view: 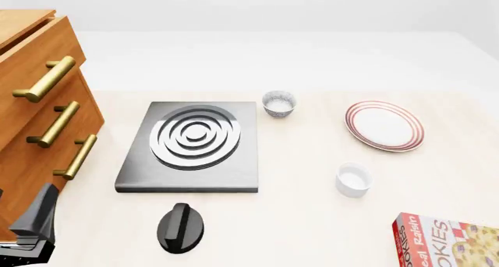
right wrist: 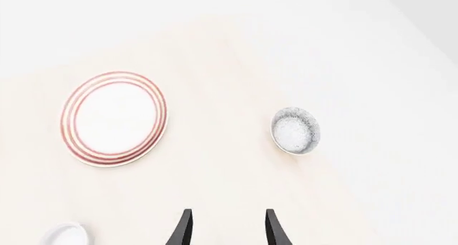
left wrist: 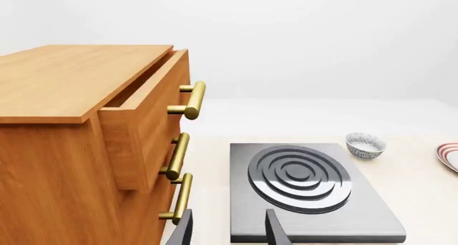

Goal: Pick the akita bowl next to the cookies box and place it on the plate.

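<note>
An akita bowl (right wrist: 295, 131), white inside and grey-patterned outside, sits on the table to the right of the plate (right wrist: 115, 118), beyond the front view's right edge. A look-alike akita bowl (view: 279, 104) stands by the stove slab's far right corner. The plate (view: 384, 125) has red rings. The red cookies box (view: 448, 243) lies at the front right corner. My right gripper (right wrist: 227, 229) is open and empty, well short of the bowl and plate. My left gripper (left wrist: 227, 231) is open and empty near the cabinet, at the front left (view: 33, 219).
A wooden cabinet (view: 39, 103) with brass handles and a part-open top drawer (left wrist: 143, 111) stands at the left. The grey stove slab (view: 191, 144) lies mid-table with a black knob (view: 181, 226) in front. A plain white cup (view: 353, 179) stands between plate and box.
</note>
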You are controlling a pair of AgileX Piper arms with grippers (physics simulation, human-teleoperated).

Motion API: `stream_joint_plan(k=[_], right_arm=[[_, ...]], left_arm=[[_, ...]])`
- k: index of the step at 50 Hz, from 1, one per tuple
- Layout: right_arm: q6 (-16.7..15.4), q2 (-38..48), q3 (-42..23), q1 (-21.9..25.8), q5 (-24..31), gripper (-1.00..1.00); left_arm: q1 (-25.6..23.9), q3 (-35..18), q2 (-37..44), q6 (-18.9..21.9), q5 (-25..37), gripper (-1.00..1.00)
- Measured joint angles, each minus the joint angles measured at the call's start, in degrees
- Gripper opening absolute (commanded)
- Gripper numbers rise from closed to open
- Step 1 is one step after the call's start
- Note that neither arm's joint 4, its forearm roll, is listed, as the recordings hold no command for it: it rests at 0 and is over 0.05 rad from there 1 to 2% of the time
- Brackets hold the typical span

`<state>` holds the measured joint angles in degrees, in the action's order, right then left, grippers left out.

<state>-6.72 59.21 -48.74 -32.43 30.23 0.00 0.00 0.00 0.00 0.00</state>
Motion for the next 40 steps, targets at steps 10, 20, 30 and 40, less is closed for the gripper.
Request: stream_joint_plan(k=[10, 20, 30, 40], right_arm=[[-0.02, 7.04, -5.32, -2.72, 2.42, 1.00], [-1.82, 14.12, -12.40, -6.21, 5.65, 1.00], [-3.15, 21.29, -20.91, -9.24, 10.10, 1.00], [-4.65, 28.10, -29.04, -12.44, 14.23, 1.00]], left_arm=[[0.00, 0.00, 0.00, 0.00, 0.00, 1.00], [0.00, 0.00, 0.00, 0.00, 0.00, 1.00], [0.00, 0.00, 0.00, 0.00, 0.00, 1.00], [0.00, 0.00, 0.00, 0.00, 0.00, 1.00]])
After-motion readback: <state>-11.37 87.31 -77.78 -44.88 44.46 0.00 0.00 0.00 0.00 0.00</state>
